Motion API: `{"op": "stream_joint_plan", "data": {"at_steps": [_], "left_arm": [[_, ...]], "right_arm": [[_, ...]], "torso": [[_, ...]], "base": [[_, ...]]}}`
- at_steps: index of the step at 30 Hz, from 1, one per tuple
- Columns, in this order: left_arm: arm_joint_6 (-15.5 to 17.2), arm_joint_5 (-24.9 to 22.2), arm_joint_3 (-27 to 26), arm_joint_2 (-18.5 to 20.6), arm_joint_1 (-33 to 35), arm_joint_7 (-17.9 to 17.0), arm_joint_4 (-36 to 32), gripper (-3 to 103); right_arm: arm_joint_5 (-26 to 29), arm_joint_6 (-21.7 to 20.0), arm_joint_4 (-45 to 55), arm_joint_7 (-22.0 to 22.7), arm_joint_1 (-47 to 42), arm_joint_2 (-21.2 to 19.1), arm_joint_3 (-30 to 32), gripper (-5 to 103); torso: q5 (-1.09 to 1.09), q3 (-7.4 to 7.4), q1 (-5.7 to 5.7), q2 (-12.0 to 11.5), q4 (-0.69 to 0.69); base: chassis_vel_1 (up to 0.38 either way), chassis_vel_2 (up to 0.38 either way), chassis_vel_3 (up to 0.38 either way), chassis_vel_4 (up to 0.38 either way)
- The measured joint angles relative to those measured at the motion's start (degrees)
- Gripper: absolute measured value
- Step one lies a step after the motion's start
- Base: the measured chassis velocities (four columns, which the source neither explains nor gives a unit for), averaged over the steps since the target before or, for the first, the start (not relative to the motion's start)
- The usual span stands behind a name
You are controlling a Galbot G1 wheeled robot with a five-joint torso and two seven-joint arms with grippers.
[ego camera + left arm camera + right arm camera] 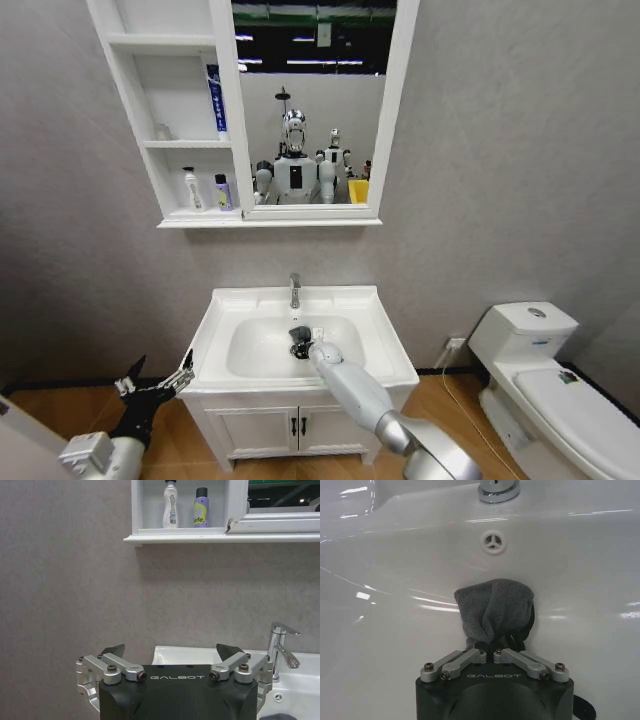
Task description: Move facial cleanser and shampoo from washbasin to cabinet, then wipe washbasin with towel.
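The white washbasin point(375, 345) sits below the wall cabinet point(400, 120). My right gripper point(301, 347) reaches down into the bowl, shut on the dark grey towel point(495, 607), which presses on the bowl's surface just below the overflow hole point(493, 542). A white bottle point(193, 190) and a purple bottle point(223, 192) stand on the cabinet's lowest shelf, and a blue tube point(216, 100) stands one shelf up. I cannot tell which are the facial cleanser and the shampoo. My left gripper point(155, 385) hangs open and holds nothing, low at the basin's left side.
The chrome faucet point(294, 290) rises at the back of the basin. A white toilet point(540, 385) stands to the right. The two-door vanity point(290, 428) is under the basin. Grey wall lies behind everything.
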Motion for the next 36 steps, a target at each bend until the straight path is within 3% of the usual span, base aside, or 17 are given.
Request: {"op": "stream_joint_plan", "data": {"at_steps": [4,12,16,22,28,32,33,36], "left_arm": [[0.0,0.0,0.0,0.0,0.0,0.0,0.0,100],[0.0,0.0,0.0,0.0,0.0,0.0,0.0,100],[0.0,0.0,0.0,0.0,0.0,0.0,0.0,100],[0.0,0.0,0.0,0.0,0.0,0.0,0.0,100],[0.0,0.0,0.0,0.0,0.0,0.0,0.0,100],[0.0,0.0,0.0,0.0,0.0,0.0,0.0,100],[0.0,0.0,0.0,0.0,0.0,0.0,0.0,100],[0.0,0.0,0.0,0.0,0.0,0.0,0.0,100]], "right_arm": [[0.1,1.4,-1.3,-0.6,-0.3,1.6,-0.4,2],[-0.1,1.4,-0.3,1.3,-0.9,0.8,0.1,2],[1.5,0.6,4.0,4.1,-2.1,-3.0,0.0,2],[3.7,-0.5,9.7,8.4,-3.7,-7.6,1.0,2],[5.1,-1.7,17.6,16.4,-6.1,-11.9,3.0,2],[5.0,-1.7,19.0,18.5,-6.6,-12.5,3.3,2],[3.3,-1.4,20.6,21.2,-7.1,-13.0,3.5,2],[-0.6,0.7,23.0,22.8,-7.8,-13.6,3.9,2]], "torso": [[0.01,0.0,0.0,0.0,0.01],[0.03,0.0,0.0,0.0,0.04],[0.01,0.0,0.0,0.0,-0.03],[0.02,0.0,0.0,0.0,-0.02],[0.02,0.0,-0.01,0.0,-0.02],[0.02,0.0,-0.01,0.0,-0.01],[0.02,0.0,0.0,0.0,-0.01],[0.02,0.0,0.0,0.0,0.0]], "base": [[0.0,0.0,0.0,0.0],[0.0,0.0,0.0,0.0],[0.0,0.0,0.0,0.0],[0.0,0.0,0.0,0.0],[0.0,0.0,0.0,0.0],[0.0,0.0,0.0,0.0],[0.0,0.0,0.0,0.0],[0.0,0.0,0.0,0.0]]}}
